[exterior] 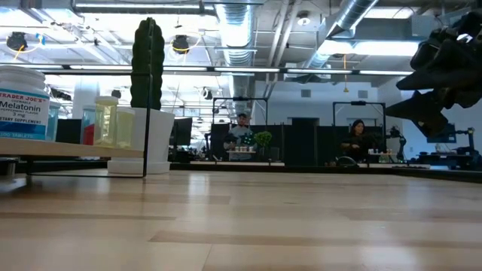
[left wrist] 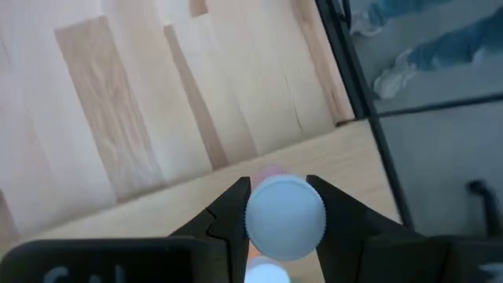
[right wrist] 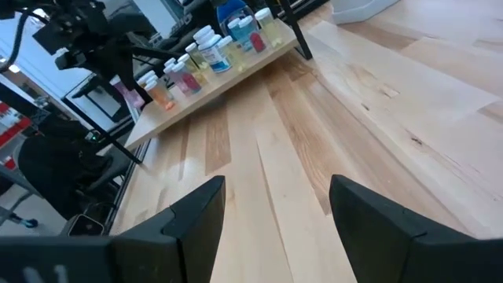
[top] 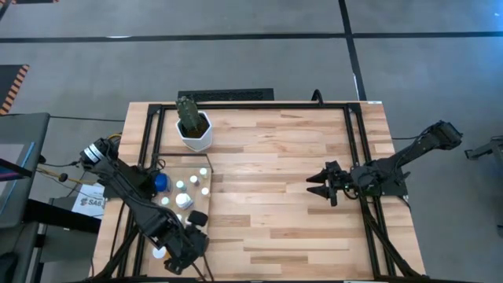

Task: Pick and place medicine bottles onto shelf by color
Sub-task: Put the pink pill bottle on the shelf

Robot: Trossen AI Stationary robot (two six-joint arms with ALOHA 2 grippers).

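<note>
Beyond your striped plank tabletop (top: 275,181), two people sit blurred in the low view. Your left gripper (left wrist: 283,206) clamps a white-capped, pink-bodied medicine bottle (left wrist: 284,220) above the pale plywood shelf (right wrist: 228,79) at the table's left edge; its body is mostly hidden. More small bottles (right wrist: 204,55) line that shelf. Your right gripper (right wrist: 275,212) hangs spread, holding nothing, over bare planks.

The table (top: 283,181) is striped wooden planking with a smooth, faintly shiny finish. The shelf (right wrist: 228,82) is paler, smooth plywood. The bottles (right wrist: 206,52) look like clear coloured plastic with matt white caps (left wrist: 284,217).
</note>
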